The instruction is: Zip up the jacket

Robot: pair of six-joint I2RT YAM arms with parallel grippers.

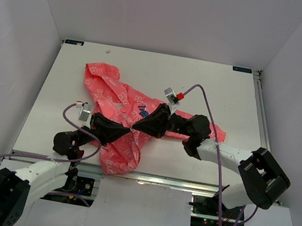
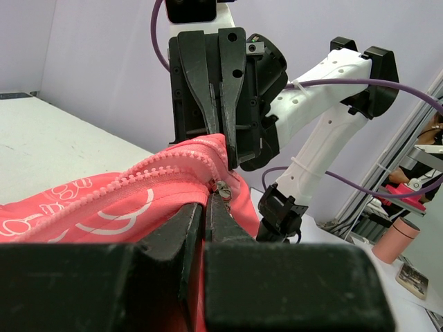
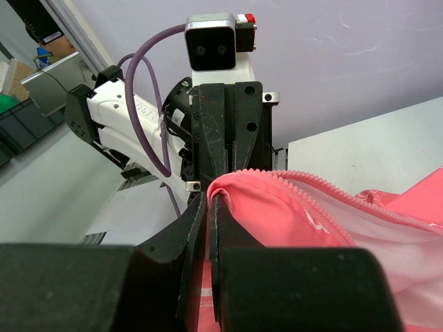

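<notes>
The coral-pink jacket (image 1: 108, 91) lies crumpled on the left-middle of the white table, its dark-blue logo (image 1: 144, 112) facing up. Both grippers meet tip to tip at its front edge. My left gripper (image 1: 129, 128) is shut at the metal zipper pull (image 2: 223, 188), with pink zipper teeth (image 2: 145, 173) running off to the left. Facing it, my right gripper (image 1: 137, 127) is shut on a fold of the jacket's edge (image 3: 239, 183). In the right wrist view the open zipper teeth (image 3: 325, 197) lead away to the right over paler lining.
The white table (image 1: 213, 88) is boxed in by pale walls at the back and both sides. Purple cables (image 1: 210, 108) loop over both arms. The right arm's body (image 1: 225, 154) lies across the table's near right. A pink cup (image 2: 398, 238) stands beyond the table edge.
</notes>
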